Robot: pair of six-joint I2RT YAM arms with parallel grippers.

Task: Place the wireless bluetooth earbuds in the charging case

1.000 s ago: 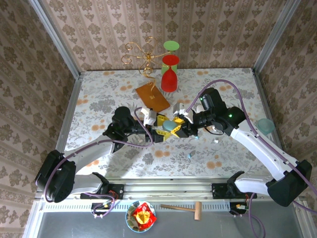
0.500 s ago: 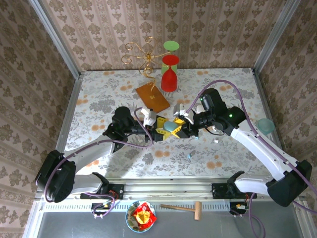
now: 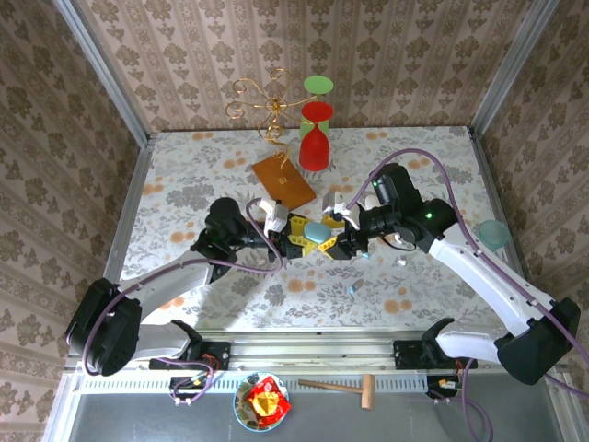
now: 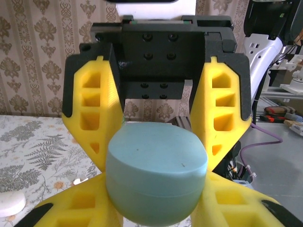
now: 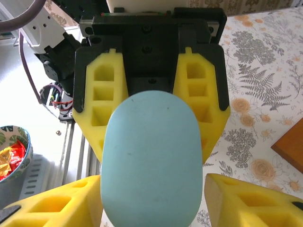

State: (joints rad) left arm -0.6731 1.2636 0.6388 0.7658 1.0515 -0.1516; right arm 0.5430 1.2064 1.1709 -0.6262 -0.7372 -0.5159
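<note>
Floral table point(image 3: 184, 175), frame centre: light-blue charging case point(image 3: 317, 232). Left gripper point(image 3: 299, 235): clamped on it. Right gripper point(image 3: 332, 233): opening. Advice: confirm left's hold before right backs away.

You have two arms point(image 3: 175, 276) point(image 3: 488, 276), one pale blue case point(image 3: 317, 232) point(image 3: 494, 233), one white case point(image 4: 9, 203), perhaps two tiny earbuds point(image 3: 354, 287) point(image 3: 402, 261), one red cup point(image 3: 315, 147) point(image 3: 317, 112), one green cup point(image 3: 318, 86), one brown board point(image 3: 283, 180), one wire stand point(image 3: 262, 101), one bowl point(image 3: 261, 402), one mallet point(image 3: 345, 387).

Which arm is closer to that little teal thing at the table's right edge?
Right. The right arm passes just beside the teal object; the left arm lies on the table's opposite side.
</note>
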